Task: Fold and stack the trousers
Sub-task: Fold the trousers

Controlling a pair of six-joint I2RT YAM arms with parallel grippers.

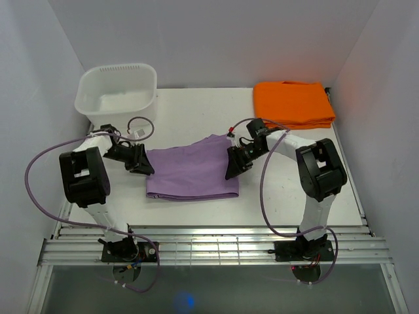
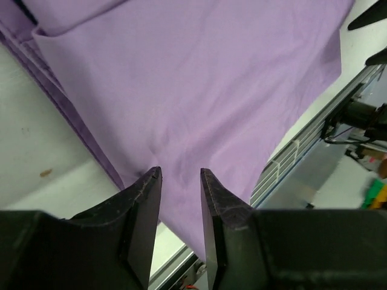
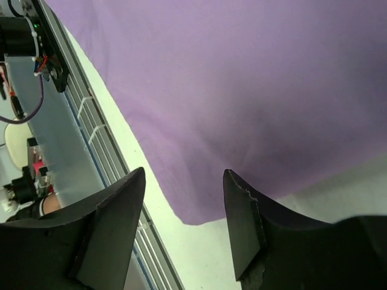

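Observation:
The lilac trousers [image 1: 193, 173] lie folded into a rough rectangle on the white table, between the two arms. My left gripper [image 1: 148, 167] is at the fold's left edge, open and empty; in the left wrist view its jaws [image 2: 180, 174] stand a little apart just above the cloth [image 2: 199, 90]. My right gripper [image 1: 231, 171] is at the fold's right edge, open and empty; in the right wrist view its jaws [image 3: 184, 173] stand wide apart above the cloth's near corner [image 3: 242, 90]. Neither gripper holds the cloth.
A white plastic basin [image 1: 116, 91] stands at the back left. A folded orange cloth [image 1: 292, 103] lies at the back right. White walls close in the sides and back. The slotted metal rail [image 1: 209, 245] runs along the table's near edge.

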